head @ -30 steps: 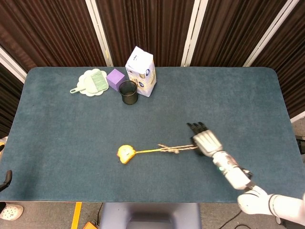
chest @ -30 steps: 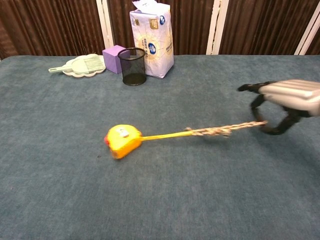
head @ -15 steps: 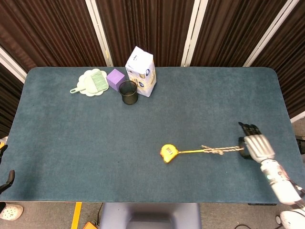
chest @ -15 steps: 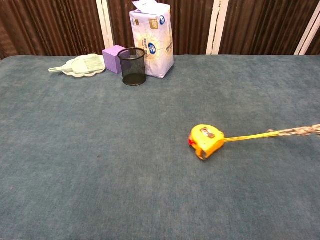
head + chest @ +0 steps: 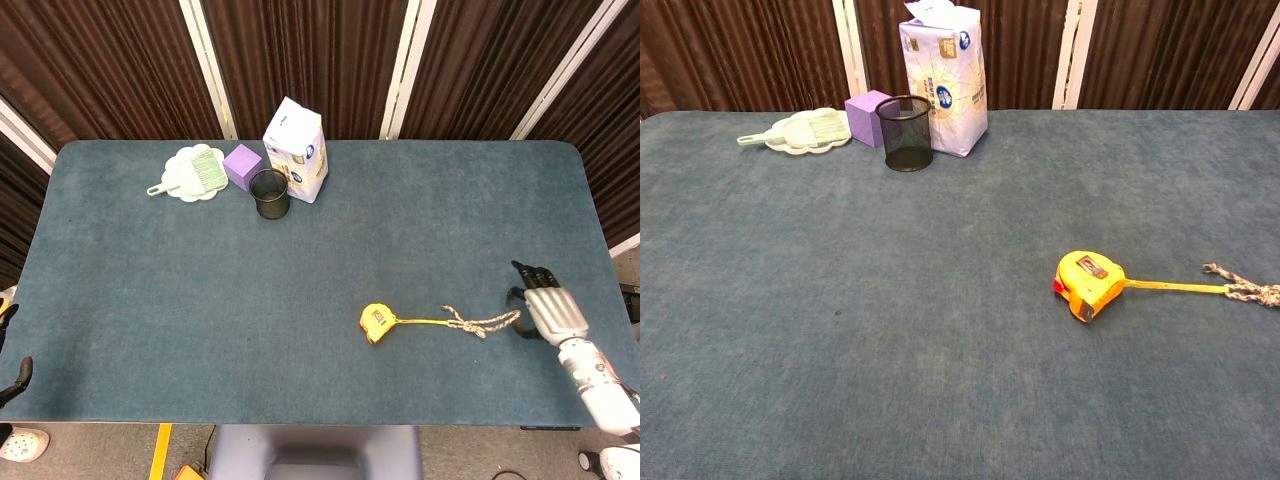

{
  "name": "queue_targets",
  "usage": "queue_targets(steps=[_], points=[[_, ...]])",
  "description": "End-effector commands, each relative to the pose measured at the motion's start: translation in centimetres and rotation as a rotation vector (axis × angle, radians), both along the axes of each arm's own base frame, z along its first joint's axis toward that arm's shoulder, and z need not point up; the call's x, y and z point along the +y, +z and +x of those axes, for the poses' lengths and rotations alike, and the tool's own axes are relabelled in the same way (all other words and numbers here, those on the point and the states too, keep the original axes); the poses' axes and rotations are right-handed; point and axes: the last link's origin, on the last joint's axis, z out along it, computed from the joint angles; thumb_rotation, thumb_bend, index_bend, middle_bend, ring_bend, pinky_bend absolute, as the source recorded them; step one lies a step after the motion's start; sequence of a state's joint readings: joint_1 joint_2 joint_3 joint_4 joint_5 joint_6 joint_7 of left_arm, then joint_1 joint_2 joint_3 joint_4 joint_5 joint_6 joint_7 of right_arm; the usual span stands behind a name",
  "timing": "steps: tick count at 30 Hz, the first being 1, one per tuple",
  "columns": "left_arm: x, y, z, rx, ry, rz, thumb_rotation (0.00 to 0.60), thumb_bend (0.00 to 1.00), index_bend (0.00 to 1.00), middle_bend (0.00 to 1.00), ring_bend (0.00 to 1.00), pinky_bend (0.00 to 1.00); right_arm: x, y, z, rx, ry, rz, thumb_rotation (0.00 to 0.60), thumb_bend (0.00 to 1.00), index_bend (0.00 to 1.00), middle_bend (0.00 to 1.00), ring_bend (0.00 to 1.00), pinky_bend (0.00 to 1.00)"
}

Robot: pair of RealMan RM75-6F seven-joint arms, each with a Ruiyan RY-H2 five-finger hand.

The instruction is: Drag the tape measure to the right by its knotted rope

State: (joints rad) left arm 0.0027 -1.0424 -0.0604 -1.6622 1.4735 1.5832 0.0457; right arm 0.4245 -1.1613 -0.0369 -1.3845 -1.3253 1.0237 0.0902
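Note:
The yellow tape measure (image 5: 375,322) lies on the blue table, right of centre; the chest view shows it too (image 5: 1089,283). A thin yellow strip leads right from it to the knotted rope (image 5: 485,322), which lies slightly wavy on the cloth. My right hand (image 5: 548,312) sits near the table's right edge, with the rope's far end lying loose beside its thumb. In the chest view the rope (image 5: 1245,291) runs off the right border and the hand is outside the frame. My left hand shows only at the left edge of the head view.
At the back left stand a white tissue pack (image 5: 297,148), a black mesh cup (image 5: 269,192), a purple cube (image 5: 242,165) and a green dustpan with brush (image 5: 192,172). The table's right edge (image 5: 603,250) is close to my right hand.
My right hand has moved right, pulling the rope and dragging the tape measure from left of centre to right of centre. The rope, taut before, now lies a little slack.

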Motion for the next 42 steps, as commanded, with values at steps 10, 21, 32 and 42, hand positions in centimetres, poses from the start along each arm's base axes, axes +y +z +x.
queue_targets(steps=[10,21,32,42], points=[[0.0,-0.1,0.0,0.000,0.000,-0.009,0.600,0.47,0.07,0.00,0.00,0.07,2.1,-0.5,5.6,-0.052,0.086,0.028,0.600,0.00,0.02,0.00,0.00,0.00],[0.1,-0.3,-0.1,0.005,0.006,-0.018,0.600,0.47,0.07,0.00,0.00,0.07,5.6,1.7,5.9,-0.044,0.076,-0.085,0.600,0.00,0.00,0.00,0.00,0.00],[0.2,-0.4,0.0,0.012,0.007,-0.010,0.600,0.47,0.07,0.00,0.00,0.07,7.7,3.2,4.0,-0.078,0.028,-0.207,0.600,0.00,0.01,0.00,0.00,0.00],[0.3,-0.3,0.0,0.012,-0.020,-0.005,0.600,0.47,0.07,0.00,0.00,0.07,9.7,4.6,3.5,-0.144,0.066,-0.239,0.600,0.00,0.06,0.00,0.00,0.00]])
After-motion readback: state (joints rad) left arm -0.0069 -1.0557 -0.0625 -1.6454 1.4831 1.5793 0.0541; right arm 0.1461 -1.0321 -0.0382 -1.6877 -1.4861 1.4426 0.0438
